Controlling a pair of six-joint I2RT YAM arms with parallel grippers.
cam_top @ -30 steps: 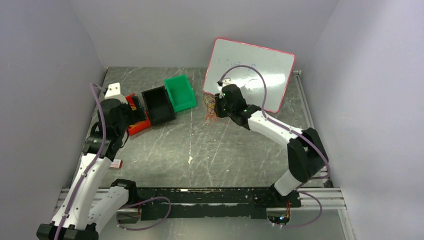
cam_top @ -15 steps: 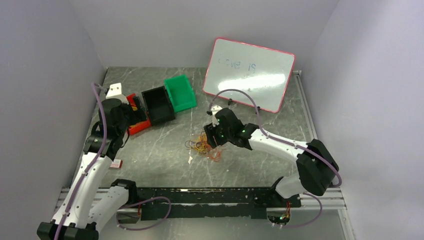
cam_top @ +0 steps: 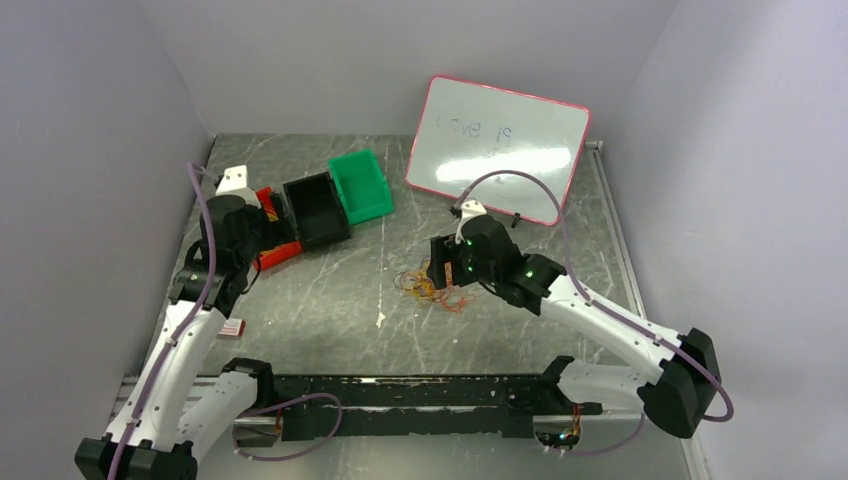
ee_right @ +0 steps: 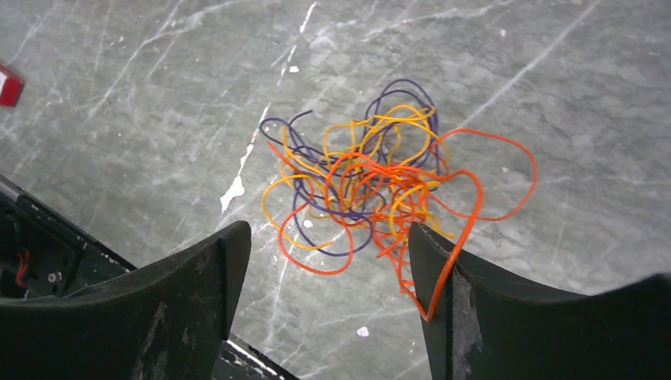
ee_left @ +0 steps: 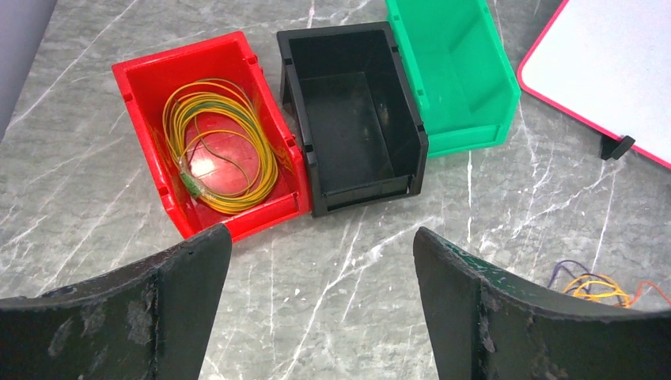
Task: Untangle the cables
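On the table point(cam_top: 330, 300), the cables point(ee_right: 364, 182) now lie released under the spread right gripper point(ee_right: 328, 241).

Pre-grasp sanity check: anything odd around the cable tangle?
Yes: one orange strand of the cables runs against a finger of the open right gripper and looks snagged there. The rest lie heaped on the table.

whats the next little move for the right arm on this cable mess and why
Probably lower the right gripper and shut it on the outer orange loop. Its jaws stand open over the cables, which lie in one orange, yellow and purple tangle on the table. That loop sticks out sideways, clear of the knot, so it looks the easiest strand to draw free.
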